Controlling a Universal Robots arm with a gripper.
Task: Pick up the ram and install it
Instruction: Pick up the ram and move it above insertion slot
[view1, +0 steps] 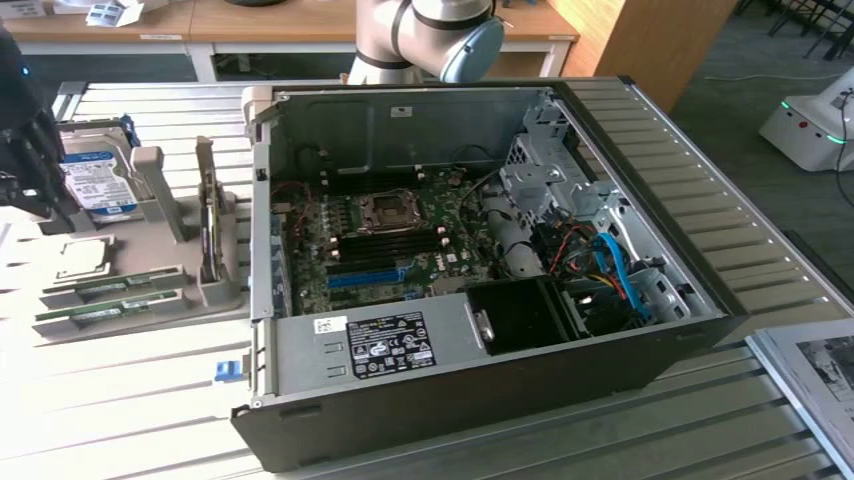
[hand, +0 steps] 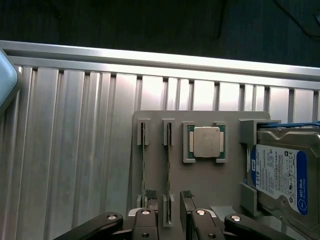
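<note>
1. The ram (hand: 168, 160), a long narrow green circuit-board stick, stands on its thin edge in a slot of the flat grey plastic holder tray (hand: 210, 180), just beside the square silver processor chip (hand: 206, 141) that sits in the same tray.
2. Its long axis runs parallel to the near side of the processor chip. One end lies level with the chip, and the other end reaches past it to the black gripper (hand: 169, 197).
3. In the exterior view the ram (view1: 130, 286) lies lengthwise across the tray. One end points towards the open grey computer case (view1: 400, 130), which is well apart from the processor chip (view1: 80, 258) on the exterior view's right.
4. The gripper is spread open and holds nothing. Its two fingers (hand: 151, 195) sit one on each side of the ram's near end, with a gap showing on both sides.
5. A twin green stick (hand: 143, 165) stands parallel in the next slot, on the far side of the ram from the processor chip.
6. A blue-labelled silver hard drive (hand: 280, 175) stands in the tray on the opposite side of the processor chip.
7. The tray rests on a ribbed aluminium table (hand: 75, 150).
</note>
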